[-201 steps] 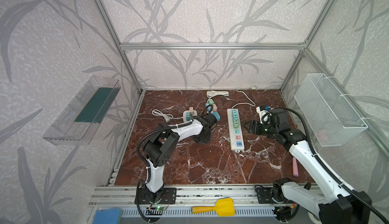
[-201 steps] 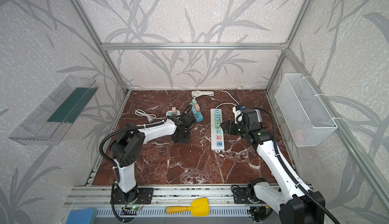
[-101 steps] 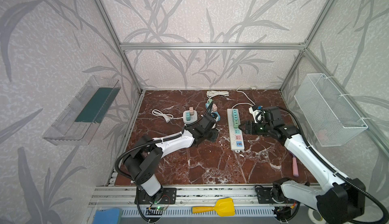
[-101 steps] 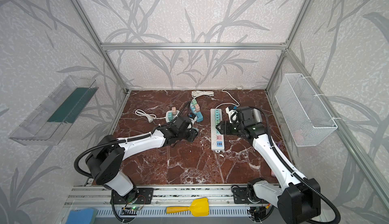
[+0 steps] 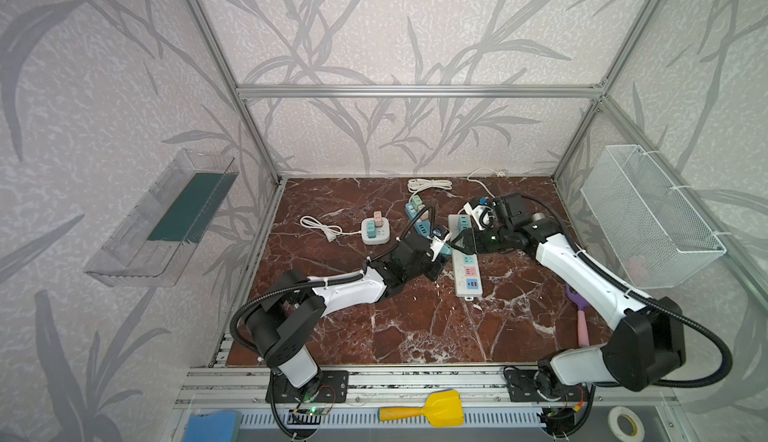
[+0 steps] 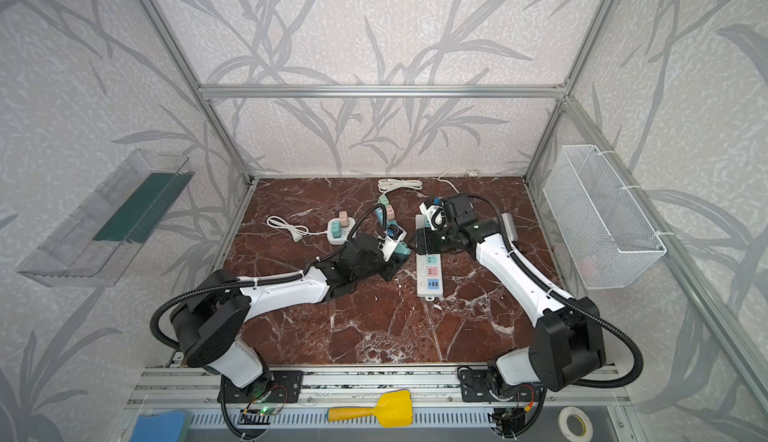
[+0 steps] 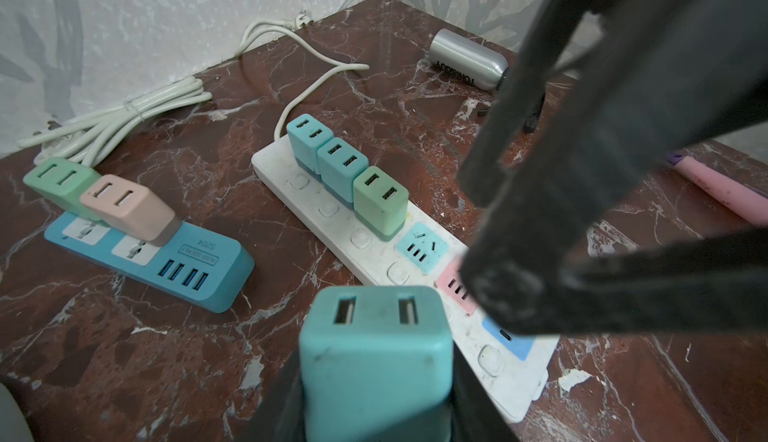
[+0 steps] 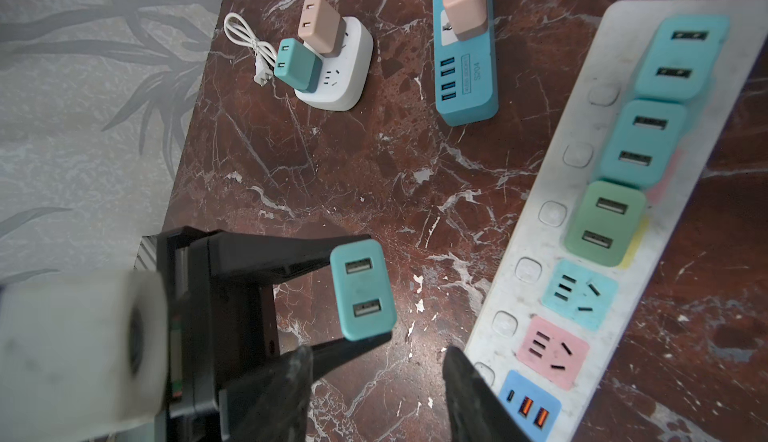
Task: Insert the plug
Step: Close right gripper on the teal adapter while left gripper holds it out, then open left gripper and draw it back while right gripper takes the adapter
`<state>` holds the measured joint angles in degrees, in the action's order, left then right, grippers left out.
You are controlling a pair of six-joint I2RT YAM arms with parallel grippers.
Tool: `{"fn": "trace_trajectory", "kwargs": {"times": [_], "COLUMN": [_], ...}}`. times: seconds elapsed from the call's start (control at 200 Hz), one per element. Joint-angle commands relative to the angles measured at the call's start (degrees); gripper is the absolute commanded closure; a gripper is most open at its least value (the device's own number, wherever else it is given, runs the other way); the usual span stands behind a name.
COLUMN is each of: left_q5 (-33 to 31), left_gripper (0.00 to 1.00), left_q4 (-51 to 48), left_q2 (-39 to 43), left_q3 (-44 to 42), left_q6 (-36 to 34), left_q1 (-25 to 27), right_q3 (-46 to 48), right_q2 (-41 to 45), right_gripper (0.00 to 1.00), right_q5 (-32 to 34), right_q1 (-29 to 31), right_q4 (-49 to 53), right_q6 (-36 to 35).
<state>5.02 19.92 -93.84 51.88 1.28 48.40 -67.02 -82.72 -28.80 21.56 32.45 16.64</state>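
Teal plug [image 7: 376, 348]: clamped in L gripper [image 8: 368, 290]; R gripper [image 8: 378, 352] jaws stood apart, empty. Needed: prongs squared over vacant teal socket [image 8: 579, 290] on white strip [image 8: 552, 178], then straight push.

The teal plug [image 7: 376, 361] ran off the left wrist picture's lower edge, prongs hidden. There the right gripper [image 8: 378, 355], its jaws dark and blurred, covered part of the white power strip [image 7: 332, 228]. In the right wrist view the blue power strip [image 8: 463, 87] was cut by the edge, and a blurred white cylinder [image 8: 79, 348], perhaps a camera, blocked one corner. The wire basket [image 5: 648, 220] held something pink, too faint to name.
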Motion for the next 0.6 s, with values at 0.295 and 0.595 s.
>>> {"fn": "trace_trajectory", "kwargs": {"times": [0.295, 0.595], "left_q5": [-0.2, -0.19], "left_gripper": [0.71, 0.71], "left_q4": [1.46, 1.17], "left_q2": [1.51, 1.56], "left_q3": [0.26, 0.52], "left_q6": [-4.35, -4.71], "left_q1": [1.07, 1.26], "right_q3": [-2.68, -1.69], "right_q2": [-5.45, -7.02], "right_gripper": [0.49, 0.6], "right_q5": [-3.37, -7.67], "right_q1": [1.76, 2.15], "right_q4": [0.16, -2.29], "right_q6": [-0.48, 0.7]}}
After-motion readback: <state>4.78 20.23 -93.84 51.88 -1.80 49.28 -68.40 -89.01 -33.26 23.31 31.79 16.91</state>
